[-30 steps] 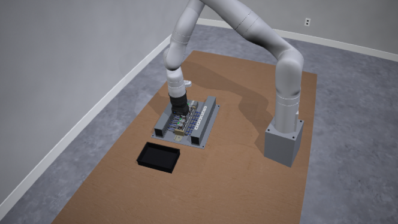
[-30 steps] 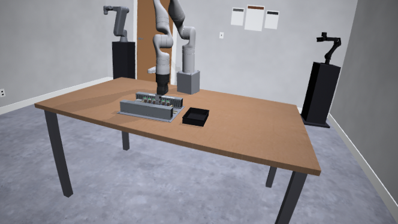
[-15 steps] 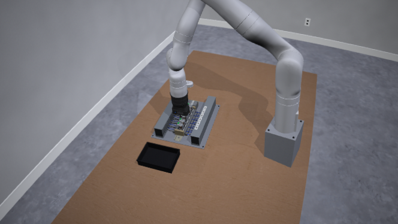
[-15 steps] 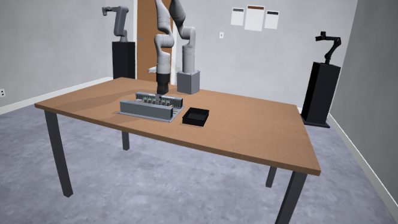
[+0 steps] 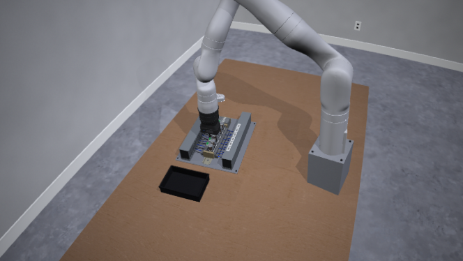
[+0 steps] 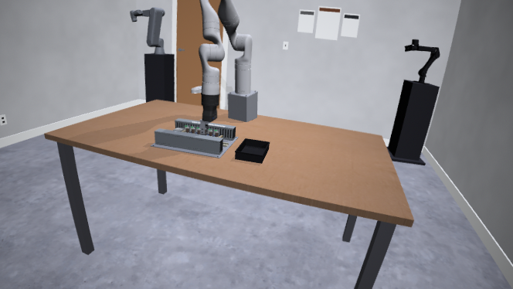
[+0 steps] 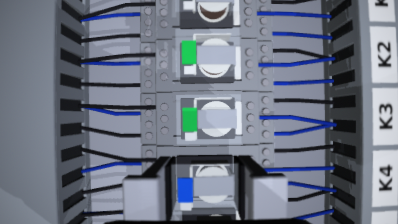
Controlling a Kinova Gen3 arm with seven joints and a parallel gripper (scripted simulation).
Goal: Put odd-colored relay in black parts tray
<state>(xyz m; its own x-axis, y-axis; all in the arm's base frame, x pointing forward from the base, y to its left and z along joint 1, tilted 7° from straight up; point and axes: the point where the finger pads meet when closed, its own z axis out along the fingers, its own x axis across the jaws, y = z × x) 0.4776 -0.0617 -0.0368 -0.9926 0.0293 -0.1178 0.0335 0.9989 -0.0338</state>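
The grey relay panel point(image 5: 217, 144) lies flat on the table, also seen in the exterior view point(image 6: 195, 137). In the wrist view my gripper point(image 7: 204, 178) is shut on the relay with the blue button point(image 7: 206, 188), in the row labelled K4 point(image 7: 384, 176). The relay looks seated in its row. The relays at K3 point(image 7: 207, 120) and K2 point(image 7: 207, 59) have green buttons. In the top view my gripper point(image 5: 210, 134) stands straight down over the middle of the panel. The black parts tray point(image 5: 184, 183) sits in front of the panel, empty; it also shows in the exterior view point(image 6: 252, 150).
Blue and black wires run from the relays to grey wire ducts on both sides point(image 7: 75, 115) point(image 7: 342, 100). The arm's grey base point(image 5: 329, 165) stands at the table's right edge. Other arms on black pedestals point(image 6: 413, 120) stand off the table.
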